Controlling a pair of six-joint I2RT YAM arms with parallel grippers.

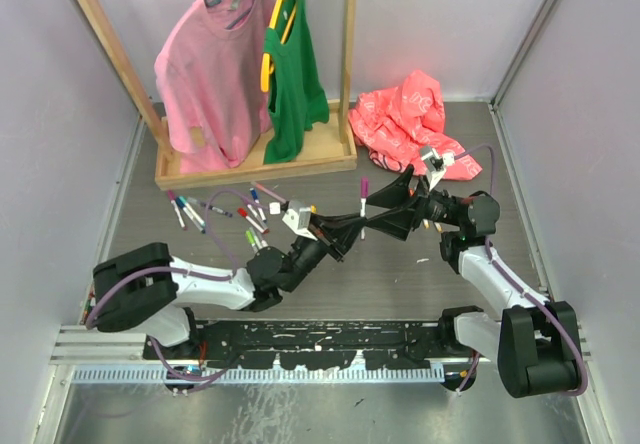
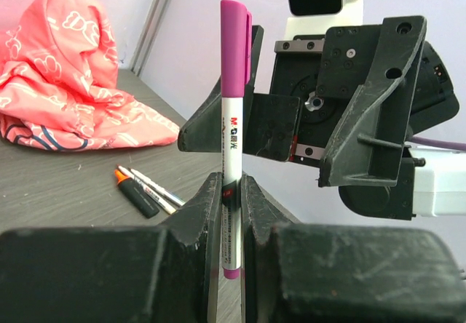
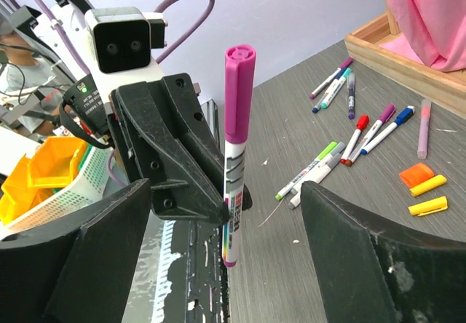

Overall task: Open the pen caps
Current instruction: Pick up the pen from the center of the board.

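The purple pen (image 2: 233, 156) is clamped upright by the left gripper (image 2: 231, 192); the wide-open right gripper (image 3: 226, 188) probably must next be closed on its cap (image 2: 234, 46).

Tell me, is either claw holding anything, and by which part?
The left gripper clamps the purple-capped pen upright by its lower white barrel. The right gripper stands open, holding nothing.

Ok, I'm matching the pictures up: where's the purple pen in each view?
Top: purple pen upright, near the picture's centre.
Left wrist: centre, clamped in the left tool.
Right wrist: centre.
Shared landmark: the left tool gripping its lower barrel.
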